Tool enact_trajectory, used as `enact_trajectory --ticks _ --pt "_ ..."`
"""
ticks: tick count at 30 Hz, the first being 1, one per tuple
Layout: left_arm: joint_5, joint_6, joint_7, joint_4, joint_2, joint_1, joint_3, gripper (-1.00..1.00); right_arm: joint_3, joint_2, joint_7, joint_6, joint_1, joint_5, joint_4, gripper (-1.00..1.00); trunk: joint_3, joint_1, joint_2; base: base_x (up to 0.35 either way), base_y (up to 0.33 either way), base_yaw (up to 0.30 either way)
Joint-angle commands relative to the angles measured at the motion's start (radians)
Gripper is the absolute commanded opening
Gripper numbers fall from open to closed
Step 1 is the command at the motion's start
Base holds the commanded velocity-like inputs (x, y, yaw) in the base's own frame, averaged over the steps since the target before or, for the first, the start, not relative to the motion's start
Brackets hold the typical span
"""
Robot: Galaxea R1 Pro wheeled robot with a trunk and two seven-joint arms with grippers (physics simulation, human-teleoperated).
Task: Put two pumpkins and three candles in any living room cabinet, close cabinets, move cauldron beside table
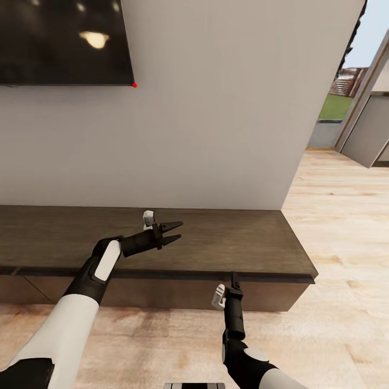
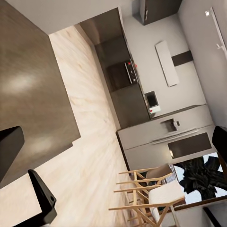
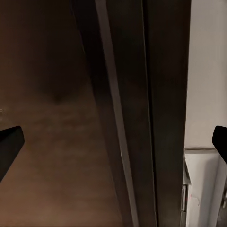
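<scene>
The long dark cabinet (image 1: pixel 216 243) runs across the middle of the head view, its fronts flush below the top. The right pincer (image 1: pixel 234 281) sits at the front lip, lower centre, fingers spread wide with nothing between them; with no handle there, a pull could slip off or scrape the edge. The left pincer (image 1: pixel 174 231) hovers above the top, spread wide and empty. I can read no writing anywhere.
</scene>
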Motion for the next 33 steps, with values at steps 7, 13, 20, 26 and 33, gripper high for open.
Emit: enact_trajectory --ticks 7,13,20,26,33 --pt "-0.003 0.003 -0.005 0.0 0.0 -0.001 0.001 1.0 0.0 0.0 -0.002 0.01 -0.001 0.006 0.006 1.0 -0.001 0.0 0.0 0.0 0.0 0.0" --pt "0.012 0.003 -0.015 0.0 0.0 -0.001 0.001 1.0 0.0 0.0 -0.002 0.01 -0.001 0.006 0.006 1.0 -0.012 0.001 -0.001 0.0 0.0 0.0" --pt "0.038 0.003 -0.021 0.0 0.001 -0.001 0.001 1.0 0.0 0.0 -0.002 0.01 -0.001 0.006 0.006 1.0 -0.024 0.002 -0.002 0.0 0.0 0.0" --pt "0.04 0.003 -0.021 0.001 0.001 0.0 0.0 1.0 0.0 0.0 -0.004 0.01 -0.001 0.007 0.006 1.0 -0.024 0.002 -0.002 0.0 0.0 0.0" --pt "0.04 0.003 -0.021 0.002 0.001 0.001 0.0 1.0 0.0 0.0 -0.004 0.01 -0.001 0.007 0.006 1.0 -0.024 0.002 -0.002 0.024 0.0 0.0"
